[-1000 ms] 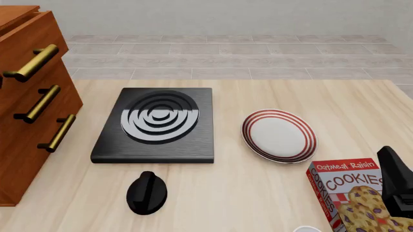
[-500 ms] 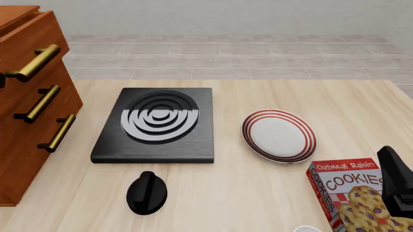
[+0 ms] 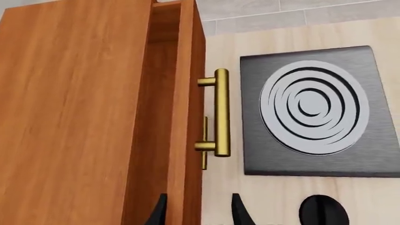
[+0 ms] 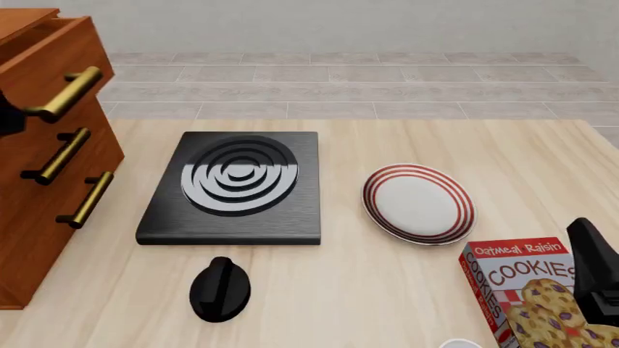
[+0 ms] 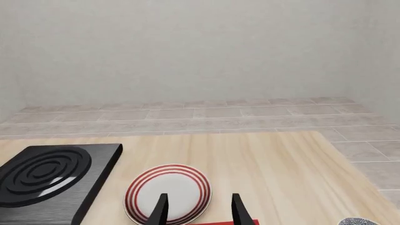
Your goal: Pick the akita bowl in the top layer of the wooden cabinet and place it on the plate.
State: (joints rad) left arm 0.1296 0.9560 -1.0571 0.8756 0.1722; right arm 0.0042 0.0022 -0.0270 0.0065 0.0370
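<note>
Sliding outward since a second ago: the top layer [image 4: 53, 54] of the wooden cabinet [image 4: 43, 188], brass handle [image 4: 66, 94] now standing further proud in the front view, suggesting opening underway. Resting unchanged nearby: the plate [image 4: 418, 202], stove [image 4: 232, 187] and cookie box [image 4: 522, 290]. Showing in the left wrist view: the left gripper [image 3: 196, 211], fingers spread apart, straddling the drawer front below the handle. Hovering in the right wrist view: the right gripper [image 5: 198, 208], fingers parted and empty, above the plate. Remaining unseen: the akita bowl, presumably inside the drawer.
</note>
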